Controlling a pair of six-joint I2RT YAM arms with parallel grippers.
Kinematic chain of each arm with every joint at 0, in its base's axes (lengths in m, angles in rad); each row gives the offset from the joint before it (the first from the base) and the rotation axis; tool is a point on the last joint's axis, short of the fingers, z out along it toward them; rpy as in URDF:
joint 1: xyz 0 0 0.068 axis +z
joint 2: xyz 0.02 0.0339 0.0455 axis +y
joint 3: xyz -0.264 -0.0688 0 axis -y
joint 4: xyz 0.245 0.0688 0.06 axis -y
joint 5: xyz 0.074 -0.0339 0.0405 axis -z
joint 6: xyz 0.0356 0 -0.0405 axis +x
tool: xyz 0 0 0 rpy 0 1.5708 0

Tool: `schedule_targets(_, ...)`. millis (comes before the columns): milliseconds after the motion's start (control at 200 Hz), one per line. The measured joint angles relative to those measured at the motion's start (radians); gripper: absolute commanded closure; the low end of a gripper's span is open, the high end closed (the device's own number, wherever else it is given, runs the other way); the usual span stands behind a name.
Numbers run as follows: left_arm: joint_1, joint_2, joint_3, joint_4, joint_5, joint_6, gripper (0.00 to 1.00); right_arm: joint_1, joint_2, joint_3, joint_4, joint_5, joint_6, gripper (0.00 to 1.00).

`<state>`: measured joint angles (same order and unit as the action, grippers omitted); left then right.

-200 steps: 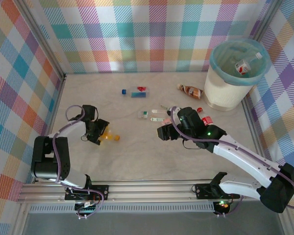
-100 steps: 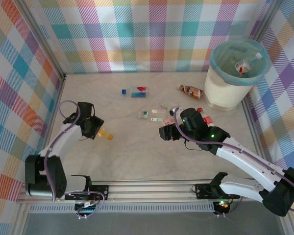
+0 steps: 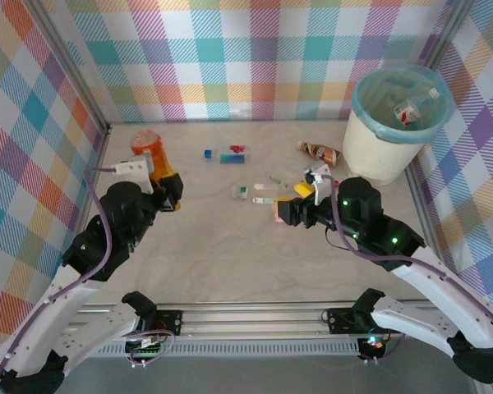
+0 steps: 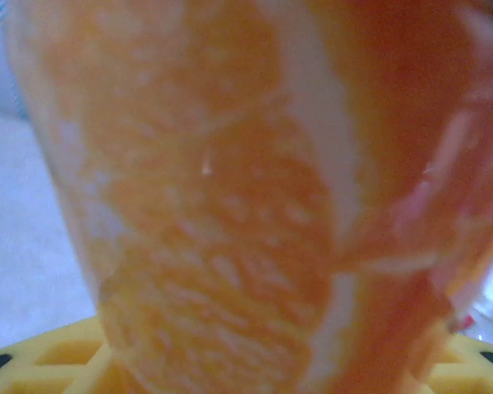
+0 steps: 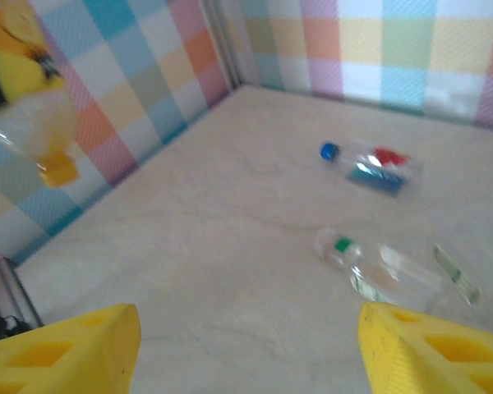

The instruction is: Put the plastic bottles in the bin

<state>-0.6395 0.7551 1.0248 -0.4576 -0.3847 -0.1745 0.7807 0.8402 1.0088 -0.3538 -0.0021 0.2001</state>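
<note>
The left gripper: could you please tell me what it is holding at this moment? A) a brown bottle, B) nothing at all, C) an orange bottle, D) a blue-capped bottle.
C: the left gripper is shut on the orange bottle, and the left wrist view shows that bottle's orange label pressed close to the camera.

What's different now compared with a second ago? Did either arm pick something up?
The left fingers, which were down on the table at the orange bottle, have lifted it up and toward the far left corner. The right fingers rose a little, open and empty. The blue-capped bottle, brown bottle and bin stayed put.
</note>
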Motion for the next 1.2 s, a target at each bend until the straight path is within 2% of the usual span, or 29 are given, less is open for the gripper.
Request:
schedule_targets(225,-0.174,0.067,-0.018,0.024,0.077,0.21,0.57,0.0,-0.014,0.0,0.121,-0.131,-0.007,0.27)
schedule_targets(360,-0.224,0.142,-0.02,0.023,0.117,0.266,0.56,0.0,0.008,0.0,0.162,-0.176,-0.002,0.27)
schedule_targets(680,-0.265,0.191,-0.02,0.024,0.3,0.281,0.55,0.0,0.127,0.026,0.18,-0.241,0.032,0.23)
schedule_targets(905,-0.269,0.237,-0.019,0.023,0.417,0.28,0.55,0.0,0.193,0.049,0.203,-0.365,0.043,0.18)
schedule_targets(1200,-0.269,0.241,-0.012,0.028,0.501,0.264,0.55,-0.002,0.227,0.063,0.216,-0.439,0.047,0.19)
